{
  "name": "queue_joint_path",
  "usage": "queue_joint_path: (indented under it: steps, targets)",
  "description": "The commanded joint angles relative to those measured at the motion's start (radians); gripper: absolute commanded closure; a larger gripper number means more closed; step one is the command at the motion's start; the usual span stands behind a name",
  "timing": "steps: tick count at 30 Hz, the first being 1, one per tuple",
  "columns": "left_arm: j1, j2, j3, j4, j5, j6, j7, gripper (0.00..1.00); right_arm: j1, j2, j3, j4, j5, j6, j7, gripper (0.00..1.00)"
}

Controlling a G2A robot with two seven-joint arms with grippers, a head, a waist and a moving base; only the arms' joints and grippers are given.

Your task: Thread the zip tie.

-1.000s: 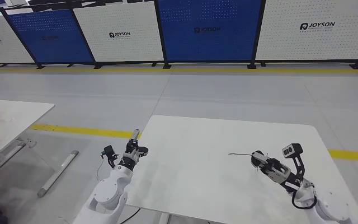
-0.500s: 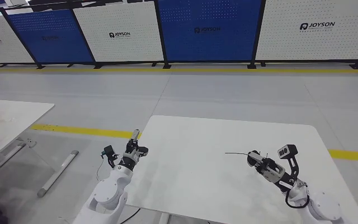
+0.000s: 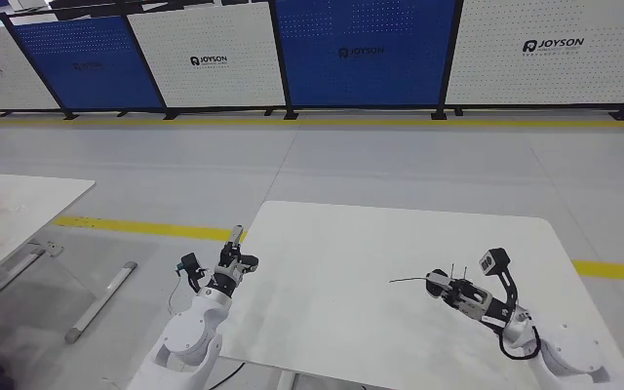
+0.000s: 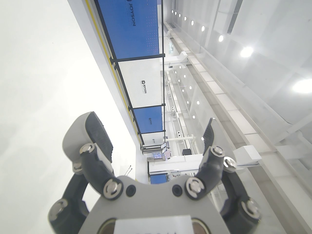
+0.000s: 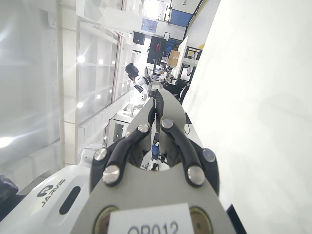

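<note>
— Over on the right part of the table (image 3: pixel 341 244), the right gripper (image 3: pixel 435 283) hangs well above the surface with its jaws pressed together on one end of the zip tie (image 3: pixel 408 280). The strip sticks out sideways toward the table's middle. It's clear of the surface.

— And the other arm?

— The left gripper (image 4: pixel 153 127) is at the table's left edge, well apart from the tie. Its fingers are spread wide with nothing between them.

— Handling notes, quick.

— My read: a very light, thin plastic strip, springy rather than floppy, and slick against the pads. The long free end will likely wag with any wrist motion, and it's small enough to lose easily.

— Where to take hold?

— I'd pinch the flat faces close to the free tip, so only a short stiff stub leads into the head. Grabbed mid-strip, it would probably bow and miss the slot. Which end carries the head I can't tell, it's too small. The clamped end looks secure enough, though a twist could let it slide.

— Counts?

— One zip tie. Two grippers, one shut tight and one wide open. One work table, plus the corner of a second table (image 3: pixel 39 195) off to the far left, with nothing of the task on it.
</note>
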Motion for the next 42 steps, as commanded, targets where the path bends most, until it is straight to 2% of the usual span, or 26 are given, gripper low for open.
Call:
queue_joint_path:
  steps: [1,11,14,19,23,26,36,37,39,42]
  targets:
    - [0.000,0.000,0.000,0.000,0.000,0.000,0.000,0.00,0.000,0.000,0.001,0.000,0.001,-0.001,0.000,1.00]
    - [-0.004,0.000,0.003,-0.002,0.004,-0.002,-0.008,0.00,0.000,0.000,0.001,0.000,0.001,-0.001,0.000,1.00]
    - [-0.009,0.001,0.008,-0.010,0.056,-0.012,-0.039,0.00,0.000,0.000,0.001,0.000,0.001,-0.001,0.000,1.00]
    - [-0.007,0.009,0.044,-0.054,0.176,0.003,-0.164,0.00,0.000,0.000,0.001,0.000,0.001,-0.001,0.000,1.00]
    - [-0.007,0.013,0.070,-0.074,0.207,0.004,-0.271,0.00,0.000,0.000,0.001,0.000,0.001,-0.001,0.000,1.00]
    - [-0.014,0.013,0.091,-0.067,0.169,0.029,-0.344,0.00,0.000,0.000,0.001,0.000,0.001,-0.001,0.000,1.00]
    - [-0.015,0.013,0.096,-0.066,0.156,0.029,-0.352,0.00,0.000,0.000,0.001,0.000,0.001,-0.001,0.000,1.00]
    - [-0.023,0.013,0.103,-0.057,0.116,0.045,-0.393,0.00,0.000,0.000,0.001,0.000,0.001,-0.001,0.000,1.00]
    - [-0.046,0.015,0.112,-0.045,0.107,0.069,-0.445,0.00,0.000,0.000,0.001,0.000,0.001,-0.001,0.000,1.00]
    - [-0.096,0.015,0.161,-0.014,0.096,0.112,-0.530,0.00,0.000,0.000,0.001,0.000,0.001,-0.001,0.000,1.00]
